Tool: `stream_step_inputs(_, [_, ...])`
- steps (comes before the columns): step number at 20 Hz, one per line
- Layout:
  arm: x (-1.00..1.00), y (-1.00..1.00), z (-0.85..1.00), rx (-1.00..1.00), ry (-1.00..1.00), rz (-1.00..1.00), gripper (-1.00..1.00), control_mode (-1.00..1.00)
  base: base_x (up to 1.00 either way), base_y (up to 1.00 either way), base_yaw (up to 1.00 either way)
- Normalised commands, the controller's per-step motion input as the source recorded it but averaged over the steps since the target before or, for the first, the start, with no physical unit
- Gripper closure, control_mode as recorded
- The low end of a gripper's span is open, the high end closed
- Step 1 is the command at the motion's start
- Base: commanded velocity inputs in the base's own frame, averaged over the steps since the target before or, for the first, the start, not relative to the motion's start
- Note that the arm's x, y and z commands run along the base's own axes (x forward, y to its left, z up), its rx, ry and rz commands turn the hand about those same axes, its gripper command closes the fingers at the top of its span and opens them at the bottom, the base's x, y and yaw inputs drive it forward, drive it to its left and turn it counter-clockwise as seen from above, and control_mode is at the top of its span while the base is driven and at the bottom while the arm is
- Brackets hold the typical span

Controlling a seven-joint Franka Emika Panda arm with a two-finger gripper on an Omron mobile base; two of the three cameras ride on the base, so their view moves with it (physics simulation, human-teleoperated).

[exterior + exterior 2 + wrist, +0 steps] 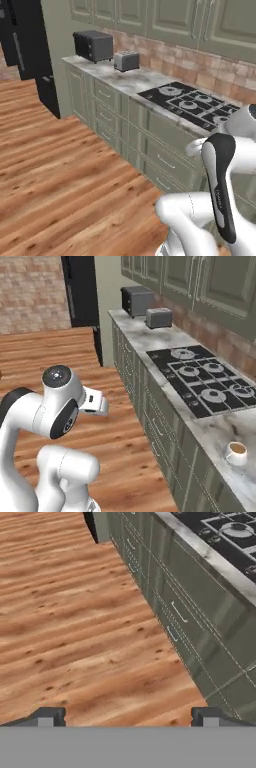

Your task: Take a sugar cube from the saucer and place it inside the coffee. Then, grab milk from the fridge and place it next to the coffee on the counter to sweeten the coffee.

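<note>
Two dark fingertips of the gripper (pixel 128 716) spread wide apart over bare wood floor (pixel 75 637), gripping nothing. Nearest on the counter (pixel 220 428): the coffee (pixel 236 452), brown liquid showing, just this side of the black gas hob (pixel 205 378); farther along, a toaster (pixel 159 317) and a dark oven box (pixel 136 300); beyond those, the black-framed fridge (pixel 80 291). Probably the milk-fetching leg, so next: closing on the fridge with jaws kept open for its door.
</note>
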Motion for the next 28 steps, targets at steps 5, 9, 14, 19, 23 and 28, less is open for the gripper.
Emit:
stream_step_inputs(5, [0.00, 0.00, 0.00, 0.00, 0.00, 0.00, -1.00, 1.00, 0.02, 0.00, 0.74])
stream_step_inputs(9, [0.00, 0.00, 0.00, 0.00, 0.00, 0.00, -1.00, 1.00, 0.52, 0.00, 0.46])
stream_step_inputs(14, [0.00, 0.00, 0.00, 0.00, 0.00, 0.00, -1.00, 1.00, 0.98, -0.01, 0.24])
stream_step_inputs(19, [0.00, 0.00, 0.00, 0.00, 0.00, 0.00, -1.00, 1.00, 1.00, 0.00, 0.14])
stream_step_inputs(23, [0.00, 0.00, 0.00, 0.00, 0.00, 0.00, -1.00, 1.00, 1.00, 0.00, 0.13])
stream_step_inputs(28, [0.00, 0.00, 0.00, 0.00, 0.00, 0.00, -1.00, 1.00, 1.00, 0.00, 0.12])
